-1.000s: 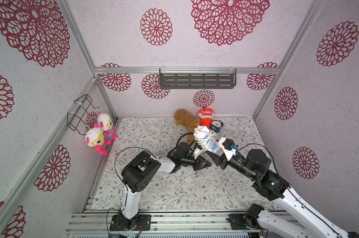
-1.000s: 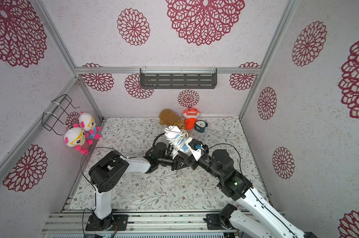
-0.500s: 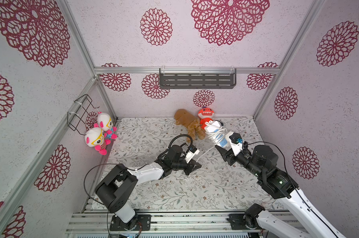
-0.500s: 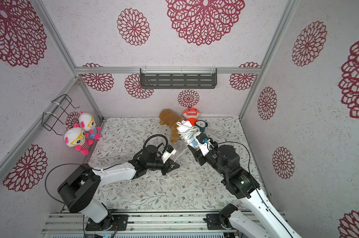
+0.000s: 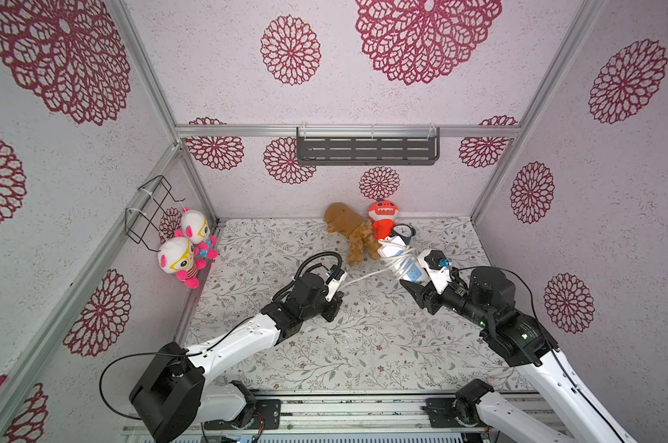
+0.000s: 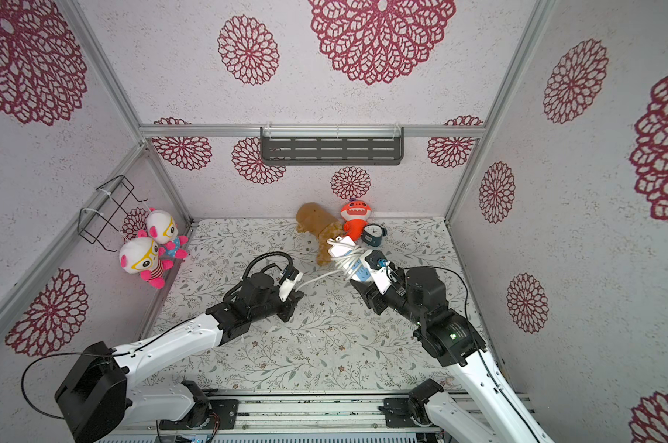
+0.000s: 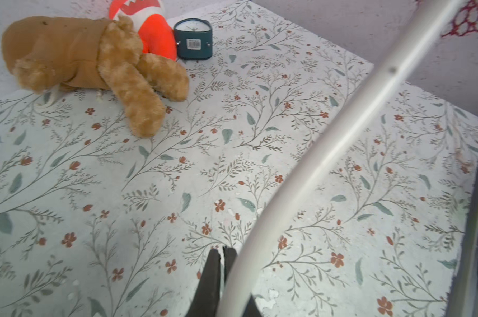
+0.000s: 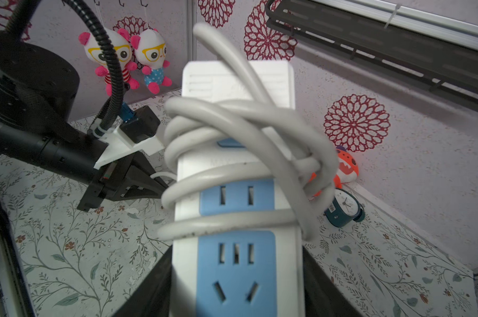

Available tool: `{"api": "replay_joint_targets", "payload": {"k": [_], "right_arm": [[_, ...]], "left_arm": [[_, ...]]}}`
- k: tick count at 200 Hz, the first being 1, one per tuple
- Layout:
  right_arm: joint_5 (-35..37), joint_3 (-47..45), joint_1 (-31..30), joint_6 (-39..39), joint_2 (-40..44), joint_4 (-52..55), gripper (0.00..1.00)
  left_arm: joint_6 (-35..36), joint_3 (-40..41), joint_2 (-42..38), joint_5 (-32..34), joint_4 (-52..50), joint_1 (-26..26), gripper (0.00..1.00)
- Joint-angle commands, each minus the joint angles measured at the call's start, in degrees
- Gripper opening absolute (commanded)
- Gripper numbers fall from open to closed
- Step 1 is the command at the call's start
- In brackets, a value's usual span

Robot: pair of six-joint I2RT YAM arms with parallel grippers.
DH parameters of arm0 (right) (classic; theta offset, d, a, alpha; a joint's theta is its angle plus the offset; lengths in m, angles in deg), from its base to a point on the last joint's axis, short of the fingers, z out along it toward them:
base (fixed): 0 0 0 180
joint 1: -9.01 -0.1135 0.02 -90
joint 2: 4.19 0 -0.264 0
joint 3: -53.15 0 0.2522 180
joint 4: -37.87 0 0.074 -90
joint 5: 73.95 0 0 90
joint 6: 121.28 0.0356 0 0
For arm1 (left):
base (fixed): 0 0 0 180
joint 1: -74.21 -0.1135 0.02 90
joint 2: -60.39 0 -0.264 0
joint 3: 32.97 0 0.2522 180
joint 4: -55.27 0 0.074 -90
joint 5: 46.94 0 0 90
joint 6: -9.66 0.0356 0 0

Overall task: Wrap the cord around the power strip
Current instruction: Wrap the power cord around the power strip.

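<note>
Both arms have drawn apart, the left back to its own side, the right toward the alarm clock point(image 7: 194, 38); the right gripper point(image 5: 417, 282) is clamped on the socket end of the power strip point(image 8: 236, 263), whose long axis points away from it toward the back left; the cord point(image 7: 328, 148), looped several times round the strip, spans to the left gripper point(image 7: 222, 255), whose jaws are shut with the cord just beside them, pinched or not I cannot tell; the strip thus lies to that gripper's right and farther back; the clock's barcode sticker point(image 7: 194, 44) and the strip's faint lettering are unreadable.
</note>
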Motion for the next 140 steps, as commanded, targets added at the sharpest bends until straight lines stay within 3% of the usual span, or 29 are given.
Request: {"api": "replay_joint_targets", "payload": {"k": [1, 29, 55, 83, 99, 140], "right_arm": [[1.8, 3.0, 1.1, 0.8, 0.8, -4.5, 0.0], [6.8, 3.4, 1.9, 0.6, 0.1, -2.8, 0.0], [9.1, 3.4, 4.2, 0.9, -2.0, -1.5, 0.0], [10.3, 3.1, 7.0, 2.1, -5.8, -1.0, 0.0], [9.8, 3.0, 7.9, 2.2, -8.0, -0.3, 0.0], [4.0, 1.4, 7.9, -0.1, -10.8, 1.7, 0.0]], "left_arm": [[0.4, 0.1, -0.9, 6.1, -5.8, -1.0, 0.0], [0.3, 0.4, -4.8, 4.6, -7.3, -0.4, 0.0], [5.7, -2.4, -9.2, 4.7, -12.8, 3.7, 0.0], [11.9, -8.2, -10.0, -2.8, -19.9, 7.1, 0.0], [14.8, -12.3, -9.4, -4.5, -24.5, 9.0, 0.0], [25.8, -24.5, -8.3, -1.5, -35.3, 12.0, 0.0]]}}
